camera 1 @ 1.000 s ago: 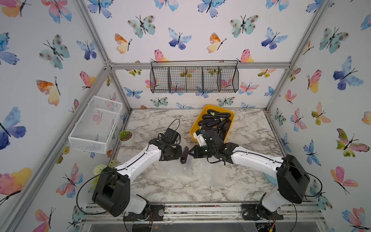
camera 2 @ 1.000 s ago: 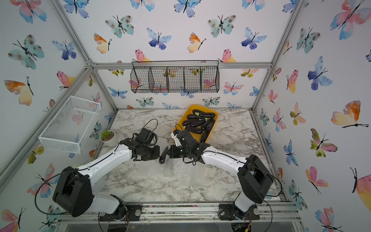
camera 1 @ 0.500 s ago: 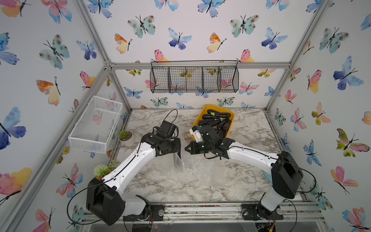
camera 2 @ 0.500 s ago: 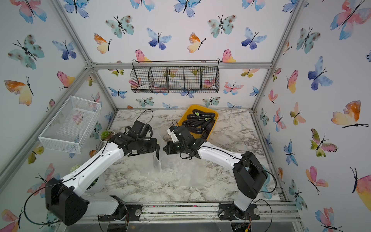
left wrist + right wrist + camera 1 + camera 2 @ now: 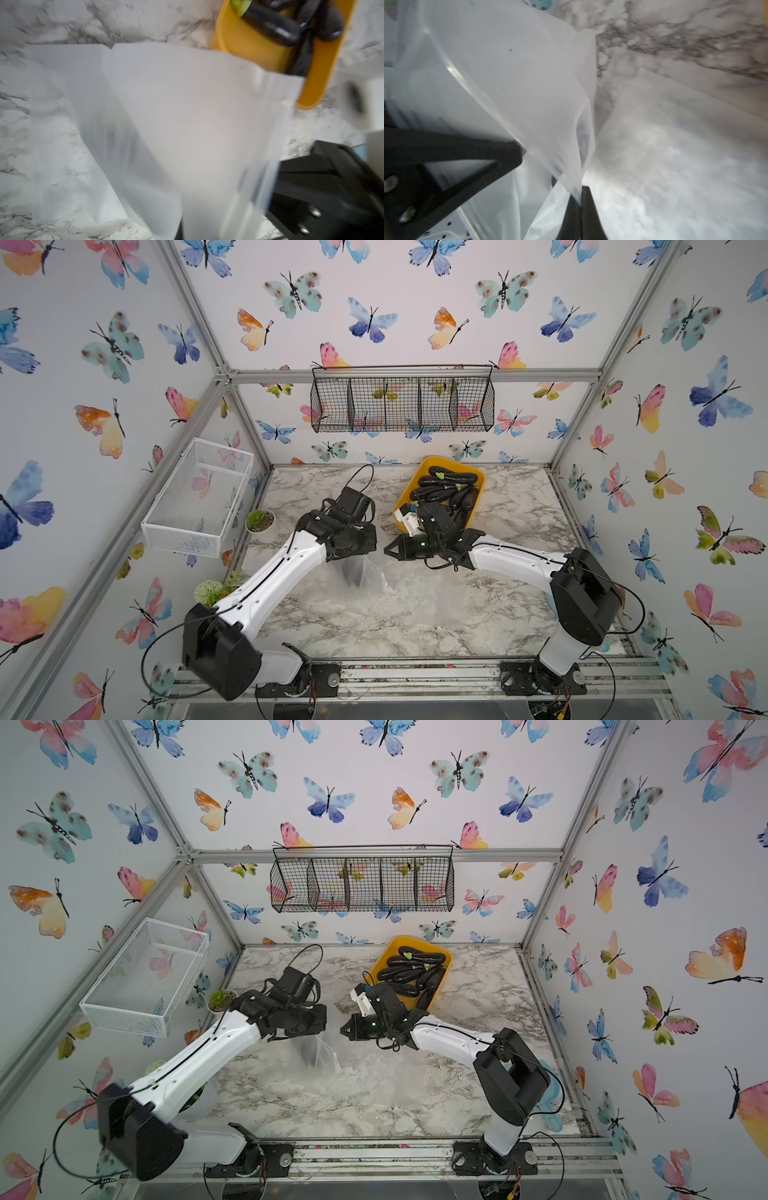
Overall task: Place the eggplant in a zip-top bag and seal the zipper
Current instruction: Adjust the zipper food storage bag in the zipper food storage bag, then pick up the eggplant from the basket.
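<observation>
A clear zip-top bag hangs over the marble table, with a dark eggplant inside it. The left gripper is shut on the bag's top edge; in the left wrist view the bag covers its jaws, and the eggplant shows as a dark blur. The right gripper is shut on the bag's other upper corner. The left gripper's black fingers show beside it.
A yellow tray with several more eggplants sits just behind the right gripper. A white wire basket hangs on the left wall and a black one on the back wall. Small potted plants stand along the left edge. Flat clear plastic lies on the table.
The two grippers were close together low over the table a second ago. The left one has since risen and turned, so the bag now hangs down from it; the right one has shifted slightly left.
</observation>
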